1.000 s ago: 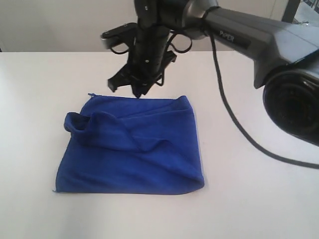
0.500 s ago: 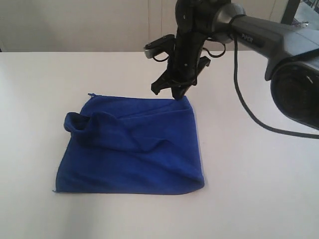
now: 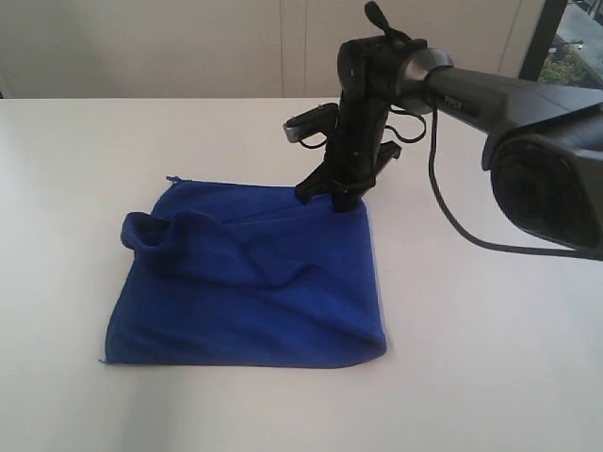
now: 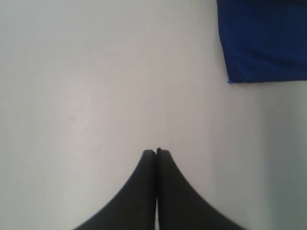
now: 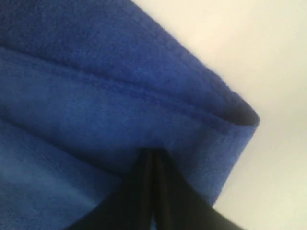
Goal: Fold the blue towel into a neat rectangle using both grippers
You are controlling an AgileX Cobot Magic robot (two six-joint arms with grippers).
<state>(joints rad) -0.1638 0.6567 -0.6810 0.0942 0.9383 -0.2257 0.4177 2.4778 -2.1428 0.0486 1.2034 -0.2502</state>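
The left gripper (image 4: 157, 152) hangs over bare white bench (image 3: 490, 377) with its two black fingers pressed flat together and nothing between them. One corner of the blue towel (image 3: 245, 292) lies ahead of it and off to one side, well clear of its tips. This gripper does not show in the exterior view.

In that view the towel lies flat on the bench, folded over into a rough four-sided shape. Its near hem is the part farthest from the right gripper (image 3: 341, 200). Between that hem and the gripper the top layer is rumpled, with a loose ridge running across it. A bunched roll sits at the towel's side edge away from the gripper.

The right gripper stands steeply at the towel's far corner, tips down on the cloth. Its wrist view shows the fingers closed against each other and sunk into the blue pile just inside the doubled, stitched edge. Whether a layer of cloth is caught between them cannot be told.

Behind the gripper, its black arm (image 3: 490, 89) reaches away to the side, a cable (image 3: 452, 221) looping beneath it. A pale wall (image 3: 141, 47) lies beyond the bench.
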